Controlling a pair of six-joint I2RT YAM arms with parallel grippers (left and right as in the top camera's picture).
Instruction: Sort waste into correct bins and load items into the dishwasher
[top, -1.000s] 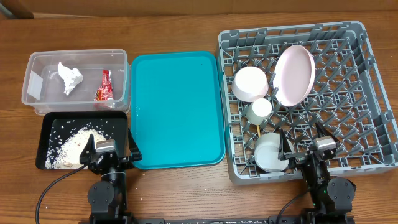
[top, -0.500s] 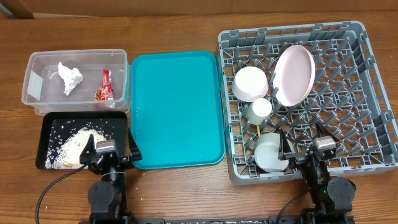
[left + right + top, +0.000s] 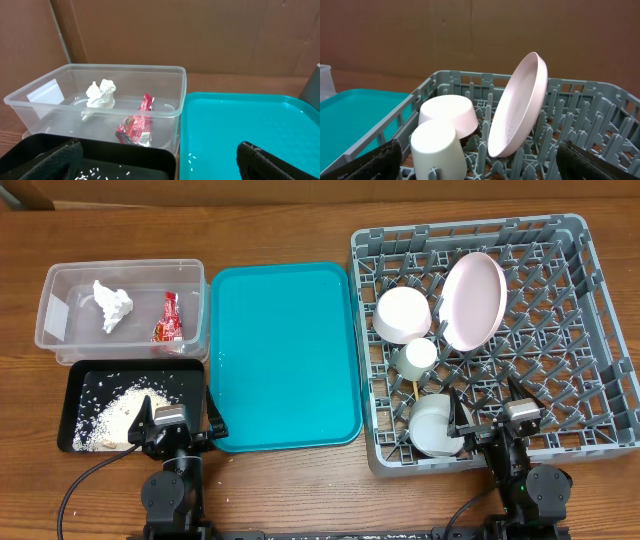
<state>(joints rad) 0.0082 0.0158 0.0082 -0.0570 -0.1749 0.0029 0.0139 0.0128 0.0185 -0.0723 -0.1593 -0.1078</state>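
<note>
Risk is seen mainly along the lower edge of the overhead frame, where both arms are parked. The left tool (image 3: 160, 165) is held with its fingers wide apart and nothing between them, just beside the black tray (image 3: 72, 380) at lower left, in which the rice (image 3: 115, 420) is heaped. If that rim is caught in a careless lift, grains may be scattered onto the surface (image 3: 300, 220). The right tool (image 3: 481, 162) is likewise spread and empty, close to a white cup (image 3: 435, 425) in the grey rack (image 3: 600, 360) at lower right, so the cup may be knocked. The pink plate (image 3: 473, 300), leaned tilted on the pegs at upper right beside the bowl (image 3: 403, 314), may be toppled by any jolt to the rack. The tissue wad (image 3: 112, 304) and red wrapper (image 3: 168, 318) are seen in the clear tub (image 3: 125, 267) at upper left. A few stray grains (image 3: 190, 158) are seen on the teal tray (image 3: 285, 360) and may be overlooked
</note>
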